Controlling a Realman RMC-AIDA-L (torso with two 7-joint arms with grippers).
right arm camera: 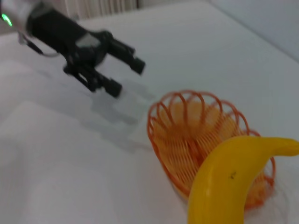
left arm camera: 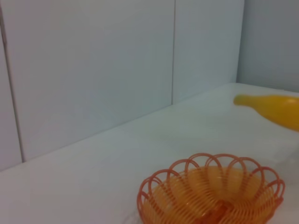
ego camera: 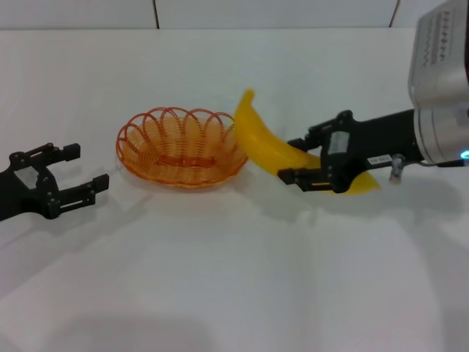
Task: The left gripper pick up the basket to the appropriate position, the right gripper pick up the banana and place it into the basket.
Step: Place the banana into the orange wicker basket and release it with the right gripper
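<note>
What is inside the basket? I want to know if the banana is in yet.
Nothing: the basket holds only its own orange wire. The banana sits outside, in the right gripper.

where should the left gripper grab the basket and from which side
Take the basket by its scalloped wire rim on the end facing the left gripper, which waits open beside it. One finger would likely slip through a loop, the other outside. The far end is crowded by the banana in the right gripper.
</note>
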